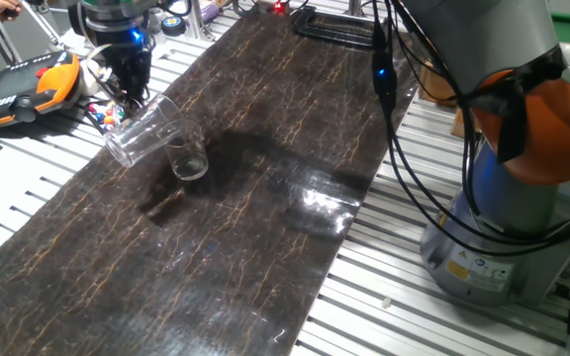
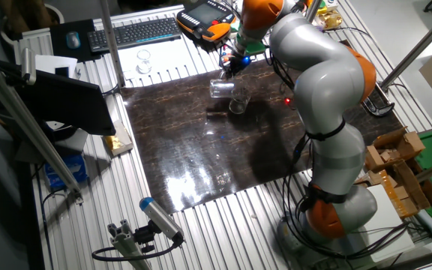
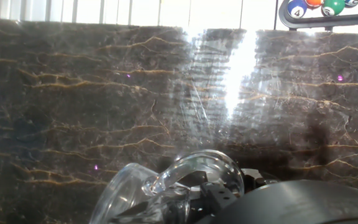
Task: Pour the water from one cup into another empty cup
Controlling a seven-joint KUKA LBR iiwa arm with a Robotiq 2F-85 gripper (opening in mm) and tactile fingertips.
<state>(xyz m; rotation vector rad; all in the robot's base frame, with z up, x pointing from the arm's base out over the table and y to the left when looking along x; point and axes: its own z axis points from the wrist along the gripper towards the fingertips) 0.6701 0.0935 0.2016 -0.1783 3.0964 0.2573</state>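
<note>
One clear cup (image 1: 144,131) (image 2: 221,88) hangs tipped nearly onto its side just above the dark marbled mat (image 1: 265,227), and my gripper (image 1: 127,91) (image 2: 229,66) is shut on it from above. Right beside it and partly under one end, another clear cup (image 1: 189,158) (image 2: 237,104), which is shorter, stands upright on the mat. In the hand view the held cup (image 3: 194,171) fills the bottom edge, rim and wall curving in front of the dark fingers (image 3: 219,198). No water is discernible in either cup.
An orange teach pendant (image 1: 28,84) (image 2: 205,19) lies behind the gripper on the slatted table. A black tray (image 1: 334,25) sits at the mat's far end. The arm's base (image 1: 503,227) stands right of the mat. A keyboard (image 2: 133,31) and a small glass (image 2: 144,61) lie off the mat.
</note>
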